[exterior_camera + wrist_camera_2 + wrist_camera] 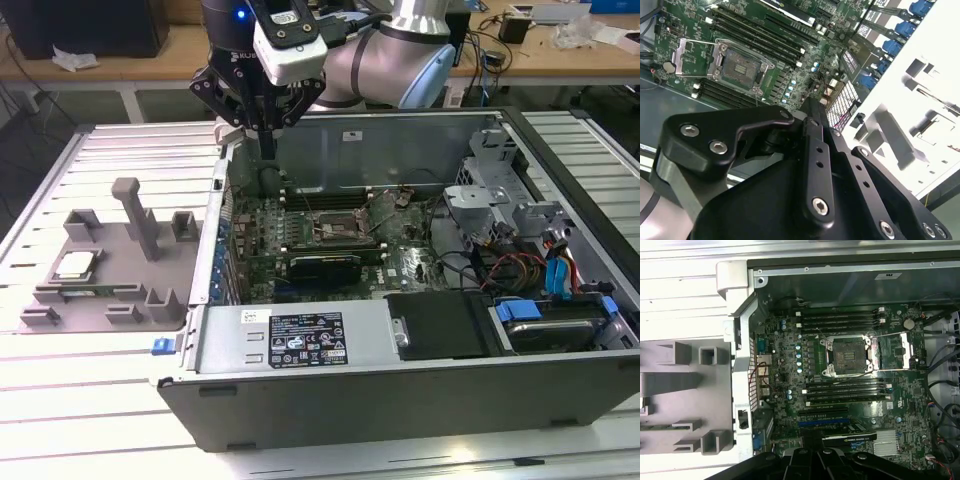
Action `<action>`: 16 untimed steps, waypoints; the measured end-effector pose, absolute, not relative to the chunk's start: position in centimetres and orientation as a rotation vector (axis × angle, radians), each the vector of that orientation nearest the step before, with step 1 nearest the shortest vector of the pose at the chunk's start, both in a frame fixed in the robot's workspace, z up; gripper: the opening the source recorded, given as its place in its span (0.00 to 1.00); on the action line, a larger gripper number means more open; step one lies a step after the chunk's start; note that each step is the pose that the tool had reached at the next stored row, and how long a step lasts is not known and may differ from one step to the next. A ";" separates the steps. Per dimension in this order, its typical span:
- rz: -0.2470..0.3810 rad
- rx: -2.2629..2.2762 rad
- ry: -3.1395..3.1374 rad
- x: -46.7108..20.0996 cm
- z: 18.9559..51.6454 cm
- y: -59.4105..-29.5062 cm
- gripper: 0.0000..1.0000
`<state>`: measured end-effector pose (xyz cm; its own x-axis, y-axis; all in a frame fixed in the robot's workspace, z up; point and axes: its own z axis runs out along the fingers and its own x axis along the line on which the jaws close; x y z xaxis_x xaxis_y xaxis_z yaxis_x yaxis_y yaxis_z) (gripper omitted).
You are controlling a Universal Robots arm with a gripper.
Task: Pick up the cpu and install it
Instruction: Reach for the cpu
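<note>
— Where's our cpu?
— Flat, square, metal top up, on the grey tray, well to the exterior view's left of our gripper, which we see clenched, empty.

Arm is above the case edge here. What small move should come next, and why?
Probably shift the gripper toward the exterior view's left, toward the cpu lying in the grey holder outside the case. The gripper holds nothing, and the socket stands open and empty.
</note>
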<state>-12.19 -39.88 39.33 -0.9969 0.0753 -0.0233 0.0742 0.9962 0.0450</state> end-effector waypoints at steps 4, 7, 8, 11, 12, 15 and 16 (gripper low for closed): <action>0.069 0.117 3.114 -12.2 39.3 -39.9 0.11; 0.069 0.117 3.114 -12.4 39.3 -39.9 0.11; 0.069 0.117 3.114 -12.5 39.3 -39.9 0.11; 0.069 0.117 3.114 -13.0 39.3 -39.9 0.11; 0.069 0.117 3.114 -13.2 39.3 -39.9 0.11; 0.069 0.117 3.114 -13.5 39.3 -39.9 0.11; 0.069 0.116 3.114 -13.8 39.3 -39.9 0.11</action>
